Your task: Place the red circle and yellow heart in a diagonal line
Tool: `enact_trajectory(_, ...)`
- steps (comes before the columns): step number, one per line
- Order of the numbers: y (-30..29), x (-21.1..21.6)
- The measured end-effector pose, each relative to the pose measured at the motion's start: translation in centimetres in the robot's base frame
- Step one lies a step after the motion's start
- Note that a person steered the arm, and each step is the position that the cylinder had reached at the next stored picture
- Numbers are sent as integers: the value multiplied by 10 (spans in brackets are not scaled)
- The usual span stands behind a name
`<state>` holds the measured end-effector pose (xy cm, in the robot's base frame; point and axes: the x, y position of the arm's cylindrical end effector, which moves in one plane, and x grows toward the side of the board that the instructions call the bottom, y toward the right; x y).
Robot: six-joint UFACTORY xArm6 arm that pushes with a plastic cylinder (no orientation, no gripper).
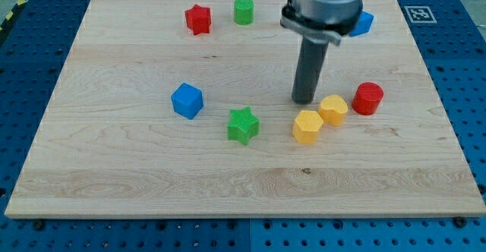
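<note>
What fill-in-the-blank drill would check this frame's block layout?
1. My tip stands just to the view's ___ of the two yellow blocks.
2. The red circle lies to the view's ___ of the upper yellow block.
3. The block between the blue cube and the lower yellow block is a green ___.

Missing words: upper left; right; star.

Dark rod (307, 70), grey collar (323, 1)
</note>
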<state>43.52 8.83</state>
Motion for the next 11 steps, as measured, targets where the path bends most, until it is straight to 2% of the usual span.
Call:
enact_trajectory(1, 46, -9)
enact_trajectory(2, 79, 6)
enact_trajectory(5, 38, 10)
enact_trajectory(6, 41, 13)
enact_trajectory(8, 30, 36)
enact_trajectory(9, -17, 4)
enact_trajectory(10, -91, -42)
enact_trajectory(11, -181, -57)
